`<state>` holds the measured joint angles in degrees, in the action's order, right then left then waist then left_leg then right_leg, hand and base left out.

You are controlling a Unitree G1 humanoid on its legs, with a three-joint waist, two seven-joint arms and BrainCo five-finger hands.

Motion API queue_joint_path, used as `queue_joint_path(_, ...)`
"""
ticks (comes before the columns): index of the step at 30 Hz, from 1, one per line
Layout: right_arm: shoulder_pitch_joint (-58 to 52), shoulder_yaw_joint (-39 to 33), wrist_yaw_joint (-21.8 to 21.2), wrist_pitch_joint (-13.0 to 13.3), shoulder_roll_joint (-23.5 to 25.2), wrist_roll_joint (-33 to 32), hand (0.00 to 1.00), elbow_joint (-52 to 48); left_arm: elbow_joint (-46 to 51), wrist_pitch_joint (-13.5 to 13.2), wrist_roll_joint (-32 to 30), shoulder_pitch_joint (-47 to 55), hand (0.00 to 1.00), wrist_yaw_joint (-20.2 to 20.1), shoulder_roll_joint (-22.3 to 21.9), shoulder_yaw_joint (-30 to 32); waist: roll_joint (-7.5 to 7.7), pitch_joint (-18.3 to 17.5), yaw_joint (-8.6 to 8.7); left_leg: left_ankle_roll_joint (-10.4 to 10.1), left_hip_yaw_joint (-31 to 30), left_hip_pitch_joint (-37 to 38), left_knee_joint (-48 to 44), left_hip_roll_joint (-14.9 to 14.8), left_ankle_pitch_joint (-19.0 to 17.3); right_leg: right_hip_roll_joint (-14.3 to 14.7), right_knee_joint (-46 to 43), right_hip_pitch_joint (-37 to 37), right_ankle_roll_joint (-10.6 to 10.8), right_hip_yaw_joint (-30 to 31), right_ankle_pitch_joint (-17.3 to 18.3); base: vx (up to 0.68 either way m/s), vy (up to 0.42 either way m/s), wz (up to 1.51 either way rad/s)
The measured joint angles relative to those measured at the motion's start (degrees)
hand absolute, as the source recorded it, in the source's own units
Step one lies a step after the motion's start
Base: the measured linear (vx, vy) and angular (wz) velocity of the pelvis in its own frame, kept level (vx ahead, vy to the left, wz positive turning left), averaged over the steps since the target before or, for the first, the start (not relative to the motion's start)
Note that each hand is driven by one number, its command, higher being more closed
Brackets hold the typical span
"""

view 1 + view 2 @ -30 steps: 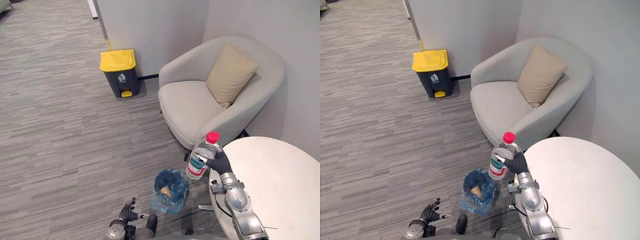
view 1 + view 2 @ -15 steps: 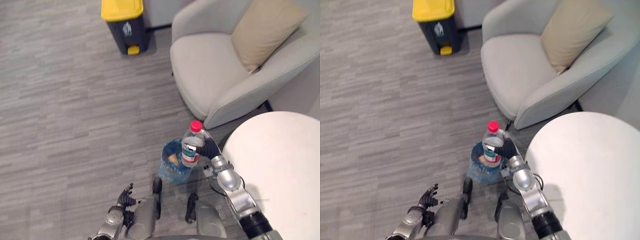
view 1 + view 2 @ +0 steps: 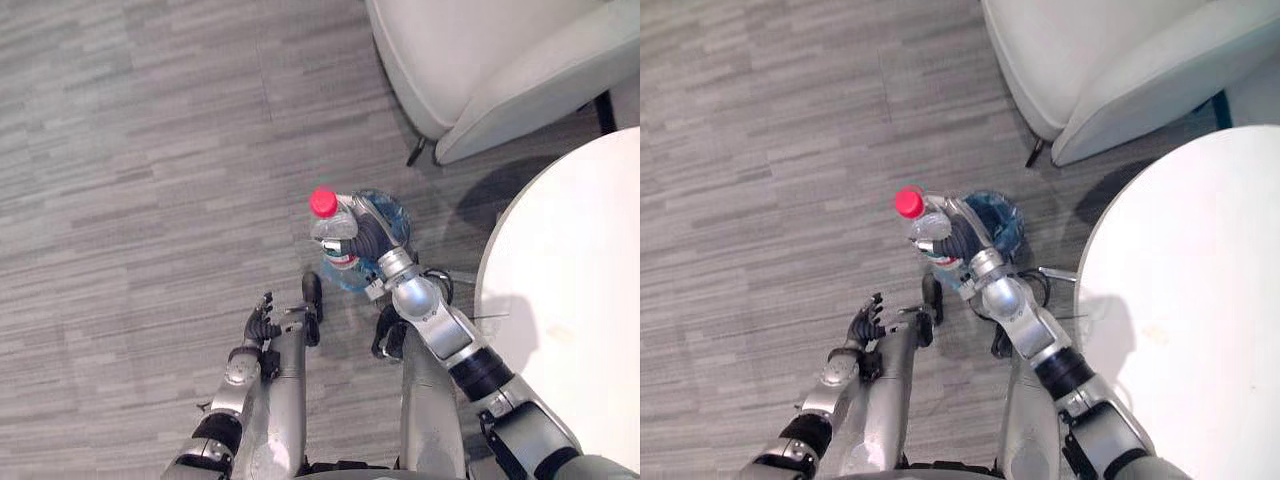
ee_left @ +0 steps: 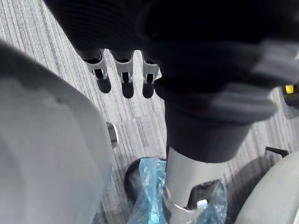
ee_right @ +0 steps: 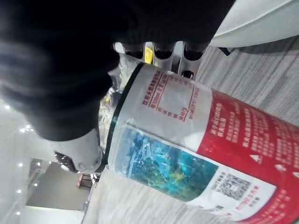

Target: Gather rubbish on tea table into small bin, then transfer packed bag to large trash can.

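Grey carpeted floor lies below. Nearest, the left robot hand hangs slack-fingered and empty. The right robot hand grips the red-capped water bottle, tilted cap-leftward, its base over the blue-lined small bin beside the white desk.

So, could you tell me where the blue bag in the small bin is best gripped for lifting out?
Probably the bag's crumpled rim, pinched from above: the loose plastic gathers round the open top. Come in on the table side, since the right robot hand holds the bottle over the other side.
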<state>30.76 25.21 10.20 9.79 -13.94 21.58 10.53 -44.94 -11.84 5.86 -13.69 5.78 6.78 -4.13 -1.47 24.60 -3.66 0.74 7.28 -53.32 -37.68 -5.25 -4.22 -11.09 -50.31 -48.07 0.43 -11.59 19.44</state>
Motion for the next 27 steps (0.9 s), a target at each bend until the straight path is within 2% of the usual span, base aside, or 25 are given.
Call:
queue_joint_path(5,5.8,-0.3,2.4,-0.3,-0.8,2.3,1.0,5.2,1.7,-0.8,0.0,-2.1,0.0,0.7,0.1,1.8,0.19,0.8,-0.32,0.1,-0.1,-6.4,-2.4,-0.2,0.0,0.0,-3.0,-6.6,0.0,0.6,0.1,-0.03,-0.035,0.03)
queue_joint_path(11,11.7,-4.7,4.7,-1.9,-3.1,2.6,1.0,13.9,2.3,-1.5,0.9,-5.6,0.0,0.9,0.4,2.6,0.35,1.2,-0.53,0.1,-1.4,-14.1,-6.0,-0.2,0.1,-0.2,-7.2,-13.8,-0.4,0.1,0.7,-0.02,-0.03,0.09)
queue_joint_path(21,16.8,-8.0,6.5,-3.8,-5.3,2.5,1.0,24.0,2.7,-2.6,1.3,-7.8,0.0,1.0,1.4,2.6,0.42,1.6,-0.46,0.3,-0.9,-17.7,-6.3,-0.8,0.7,-0.1,-8.0,-18.2,-0.5,0.7,0.8,0.0,-0.021,0.0)
queue_joint_path(27,17.7,-10.0,7.9,-4.0,-5.8,0.6,1.0,24.8,3.1,-2.8,2.5,-7.9,0.0,2.0,1.5,2.6,0.28,1.7,-0.45,0.4,-1.1,-18.6,-7.1,-0.8,0.7,-0.1,-8.8,-18.9,-0.6,0.8,1.1,0.01,-0.013,0.02)
